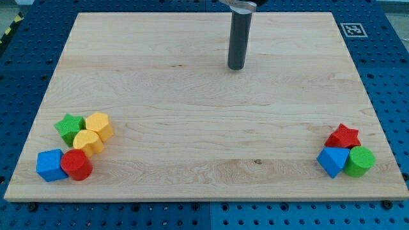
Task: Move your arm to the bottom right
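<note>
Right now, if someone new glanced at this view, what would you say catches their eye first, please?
The dark rod, standing alone near the view's top centre, my tip far from every block. Next, two tight clusters: at bottom left the green star, two yellow blocks, the blue cube and the red cylinder; at bottom right the red star, the blue block and the green cylinder.

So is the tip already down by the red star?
No, my tip sits near the view's top centre, far from the red star at bottom right.
</note>
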Tool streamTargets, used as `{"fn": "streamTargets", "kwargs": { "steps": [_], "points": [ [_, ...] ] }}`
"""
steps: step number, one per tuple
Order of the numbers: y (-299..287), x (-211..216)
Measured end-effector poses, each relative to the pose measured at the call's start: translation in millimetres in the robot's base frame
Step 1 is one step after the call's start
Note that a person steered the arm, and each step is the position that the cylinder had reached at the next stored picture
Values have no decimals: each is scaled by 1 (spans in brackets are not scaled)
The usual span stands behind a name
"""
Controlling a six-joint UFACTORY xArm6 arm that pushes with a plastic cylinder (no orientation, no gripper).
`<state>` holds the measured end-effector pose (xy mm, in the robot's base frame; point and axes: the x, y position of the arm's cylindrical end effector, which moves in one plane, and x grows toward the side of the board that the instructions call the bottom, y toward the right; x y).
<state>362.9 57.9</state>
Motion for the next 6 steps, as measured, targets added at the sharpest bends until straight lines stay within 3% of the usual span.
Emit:
{"fn": "streamTargets", "kwargs": {
  "steps": [3, 4, 5, 6],
  "points": [
    [8, 0],
    [91, 10],
    [174, 50],
    [208, 116]
  ]
}}
